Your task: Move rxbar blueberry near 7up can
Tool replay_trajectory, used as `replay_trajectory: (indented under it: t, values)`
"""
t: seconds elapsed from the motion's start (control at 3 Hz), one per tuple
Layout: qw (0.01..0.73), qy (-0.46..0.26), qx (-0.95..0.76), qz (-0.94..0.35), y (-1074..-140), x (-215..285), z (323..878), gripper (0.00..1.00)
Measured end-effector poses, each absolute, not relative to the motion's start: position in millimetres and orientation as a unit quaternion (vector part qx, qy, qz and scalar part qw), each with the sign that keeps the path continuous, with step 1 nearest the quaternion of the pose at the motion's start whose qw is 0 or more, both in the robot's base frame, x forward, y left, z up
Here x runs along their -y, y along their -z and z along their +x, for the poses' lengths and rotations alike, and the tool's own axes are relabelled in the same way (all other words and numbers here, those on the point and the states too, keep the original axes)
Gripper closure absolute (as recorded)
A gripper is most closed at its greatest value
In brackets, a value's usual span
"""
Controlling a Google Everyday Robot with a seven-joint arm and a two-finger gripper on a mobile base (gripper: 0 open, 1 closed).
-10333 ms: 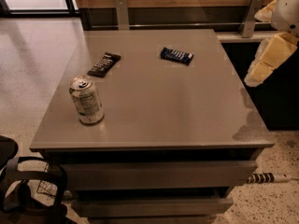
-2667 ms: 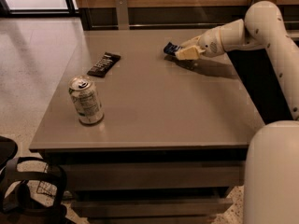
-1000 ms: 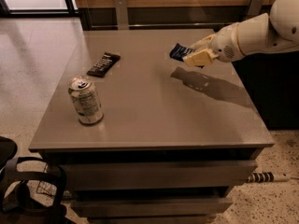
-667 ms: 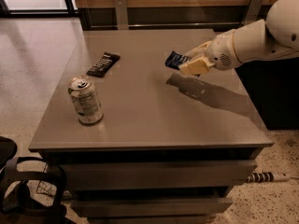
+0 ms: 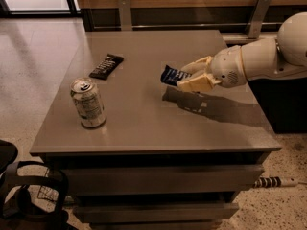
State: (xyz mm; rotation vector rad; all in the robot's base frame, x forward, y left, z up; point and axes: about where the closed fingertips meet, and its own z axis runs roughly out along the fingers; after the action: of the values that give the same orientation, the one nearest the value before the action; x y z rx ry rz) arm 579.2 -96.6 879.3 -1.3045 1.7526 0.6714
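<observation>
We see the gripper (image 5: 186, 77) pinching the rxbar blueberry (image 5: 169, 74) above the table (image 5: 144, 128); grasp done, carry to the distant 7up can (image 5: 88, 103) not yet done.

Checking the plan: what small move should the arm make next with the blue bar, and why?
Probably carry it across toward the can. The hand grips the blue bar above the table, right of the middle; the can stands well apart, front left.

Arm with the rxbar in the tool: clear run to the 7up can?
Likely yes. The tool holds the rxbar above the table; only bare top lies between it and the can. The black bar sits behind that line.
</observation>
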Motion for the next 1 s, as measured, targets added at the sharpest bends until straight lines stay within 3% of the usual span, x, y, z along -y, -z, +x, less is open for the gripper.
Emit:
replay_trajectory:
  t: [0.33,1.0]
  values:
    - [0.406,-0.322,-0.662,-0.541,-874.5,70.6,554.5,1.00]
    - [0.356,-0.333,-0.632,-0.603,-877.5,36.8,517.4,1.00]
